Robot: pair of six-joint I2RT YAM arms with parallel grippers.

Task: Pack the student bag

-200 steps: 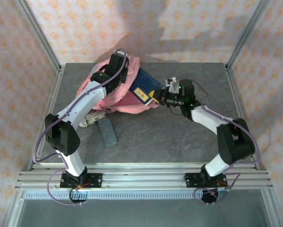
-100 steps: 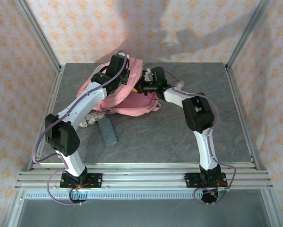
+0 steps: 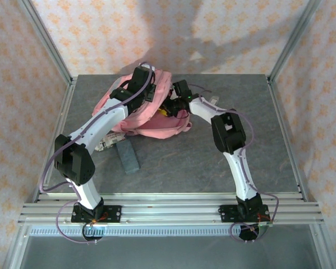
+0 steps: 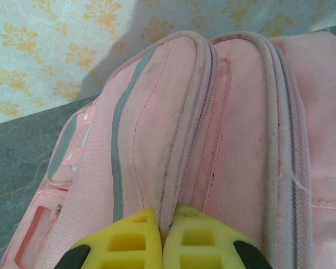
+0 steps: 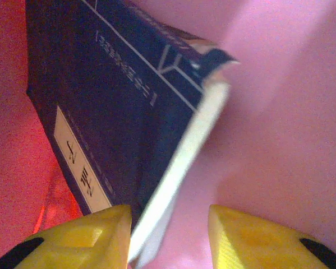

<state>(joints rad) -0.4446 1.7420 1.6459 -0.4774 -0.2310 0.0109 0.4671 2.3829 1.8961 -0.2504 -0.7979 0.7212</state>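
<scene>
The pink student bag (image 3: pixel 152 128) lies at the back of the table, its mouth facing right. My left gripper (image 3: pixel 147 89) is on top of it; in the left wrist view the gripper (image 4: pixel 166 216) is shut on a fold of the bag's zip seam (image 4: pixel 184 140). My right gripper (image 3: pixel 171 103) reaches into the bag's mouth. Inside, its jaws (image 5: pixel 168 216) stand open. A dark blue book (image 5: pixel 111 106) with white page edges lies against the left finger, surrounded by pink lining (image 5: pixel 280 134).
A grey block (image 3: pixel 128 157) and a white printed packet (image 3: pixel 107 140) lie in front of the bag, under the left arm. Bare grey table (image 3: pixel 212 162) spreads to the right. Metal frame posts (image 3: pixel 285 47) stand at the back corners.
My right gripper carried the blue book from the bag's right side into its mouth, then its jaws opened off the book. The left gripper kept its hold on the bag.
</scene>
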